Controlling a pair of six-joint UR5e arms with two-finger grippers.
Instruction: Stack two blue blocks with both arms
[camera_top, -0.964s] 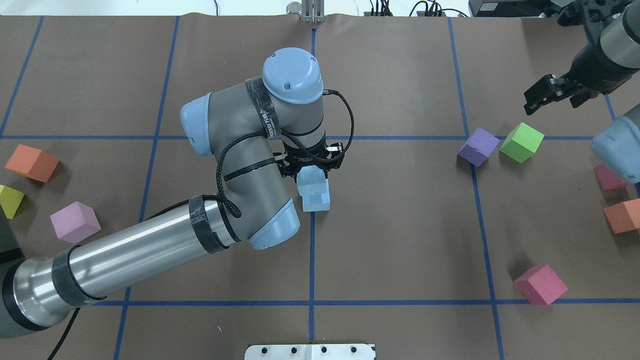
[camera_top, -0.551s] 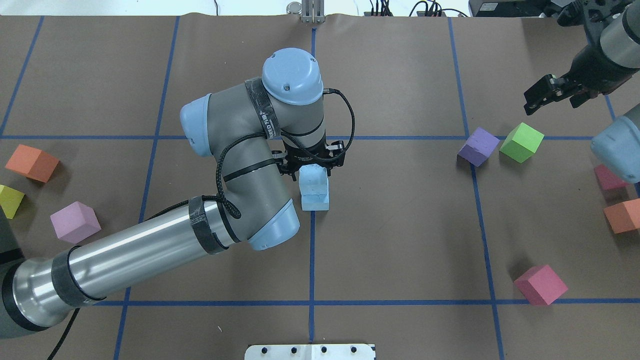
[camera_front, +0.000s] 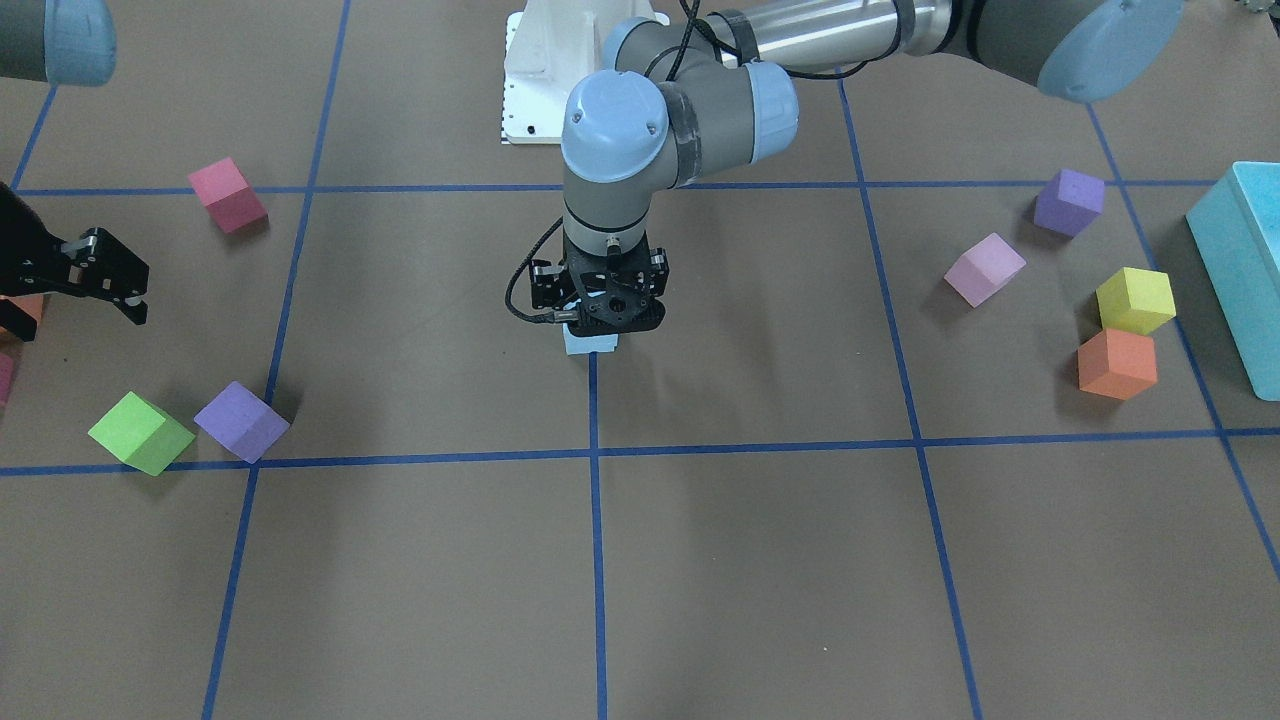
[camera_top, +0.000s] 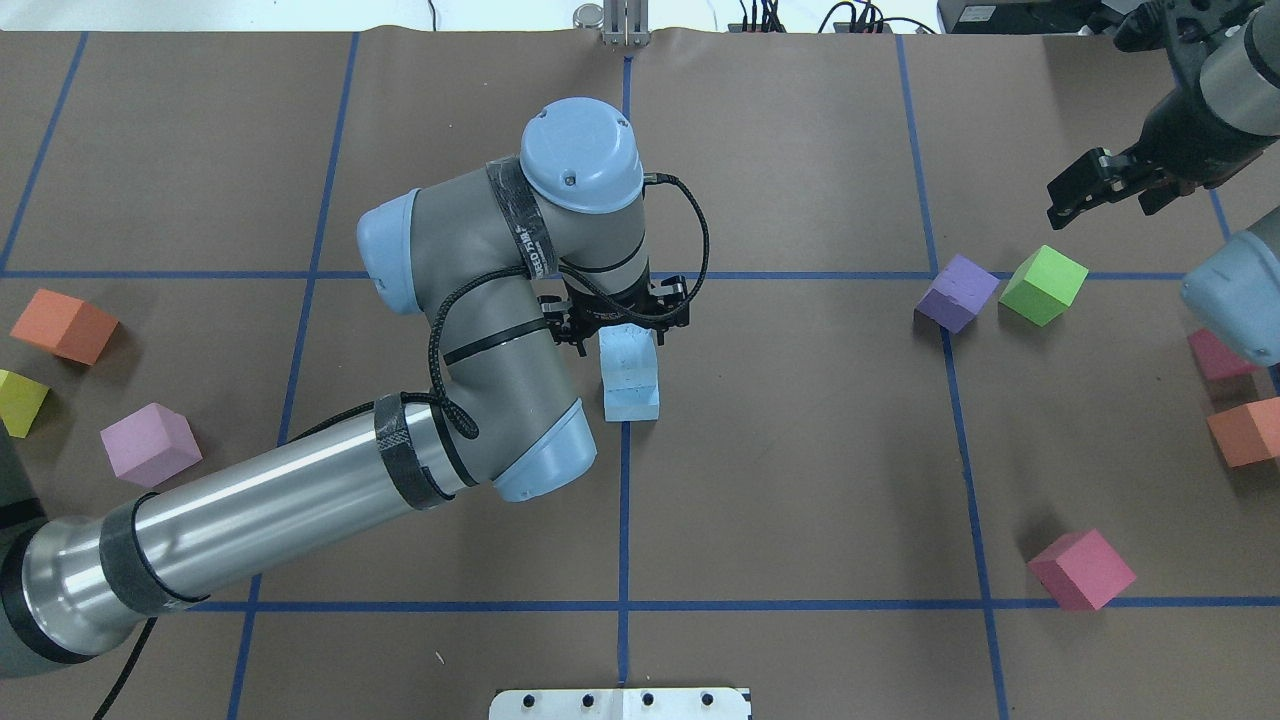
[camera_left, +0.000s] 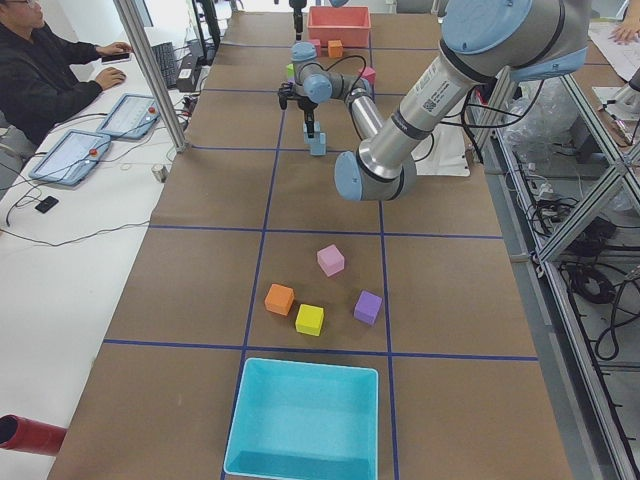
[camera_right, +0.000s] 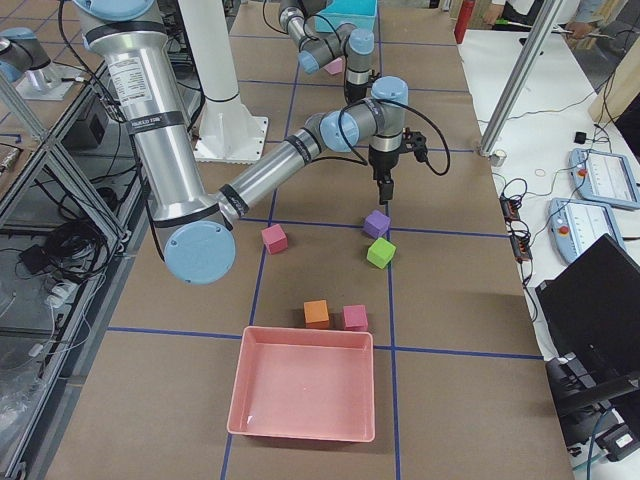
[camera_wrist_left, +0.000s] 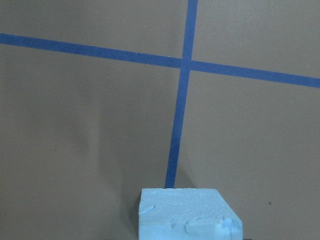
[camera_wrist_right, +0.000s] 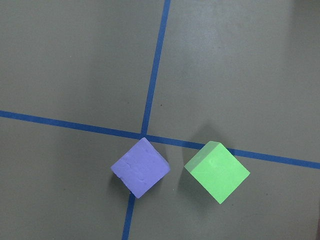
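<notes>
The two blue blocks stand stacked near the table's centre: the upper one (camera_top: 628, 352) rests on the lower one (camera_top: 632, 403), both upright. My left gripper (camera_top: 621, 337) hangs open just above the stack, its fingers spread wider than the upper block and not touching it. From the front, only a strip of blue block (camera_front: 590, 344) shows under the left gripper (camera_front: 600, 318). The left wrist view shows the upper block's top (camera_wrist_left: 187, 215) at the bottom edge. My right gripper (camera_top: 1072, 197) is open and empty, far right, above a purple cube and a green cube.
A purple cube (camera_top: 957, 291) and a green cube (camera_top: 1043, 284) lie under the right gripper; pink (camera_top: 1082, 569) and orange (camera_top: 1245, 430) cubes lie nearer. Orange (camera_top: 63, 325), yellow (camera_top: 18, 400) and lilac (camera_top: 150, 443) cubes sit left. A turquoise bin (camera_left: 305, 420) and a pink bin (camera_right: 305, 385) stand at the table's ends.
My left gripper has let go of the upper blue block and risen slightly; the block stays on the lower one. The right arm has not moved.
</notes>
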